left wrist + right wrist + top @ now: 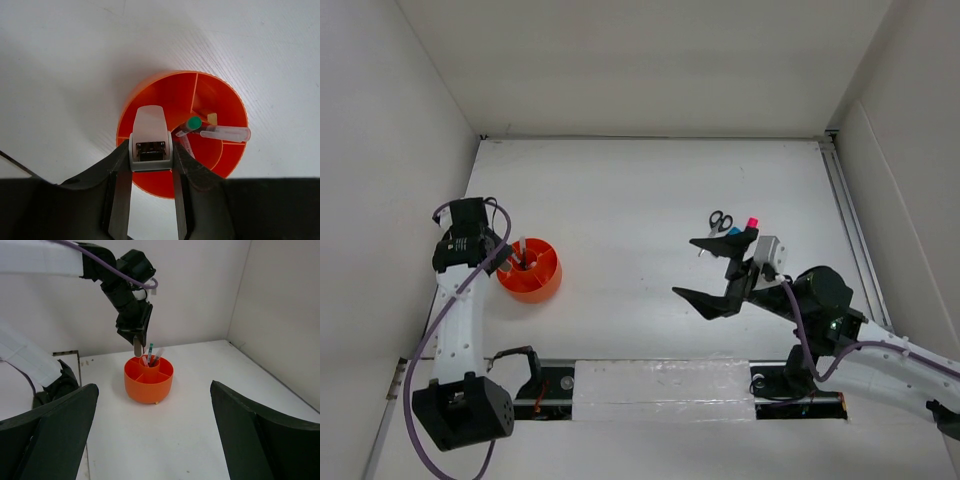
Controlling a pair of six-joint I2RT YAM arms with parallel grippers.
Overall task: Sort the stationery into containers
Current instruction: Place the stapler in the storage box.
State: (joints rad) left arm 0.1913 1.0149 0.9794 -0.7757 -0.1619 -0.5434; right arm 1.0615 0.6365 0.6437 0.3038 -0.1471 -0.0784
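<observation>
Orange cup [167,95] under left pincer [150,150] with grey block [150,125]

The white table [640,180] is walled on its left, far and right sides. An orange cup [542,290], round and split into compartments, stands on it close to the left edge, about halfway between the near and far edges. Right of centre, well apart from the cup, lie black-handled scissors [720,219], with a pink-capped highlighter [751,224] near them and a blue-capped one [733,231] between the two, partly hidden. A pale plate [660,388] lies along the near edge.
</observation>
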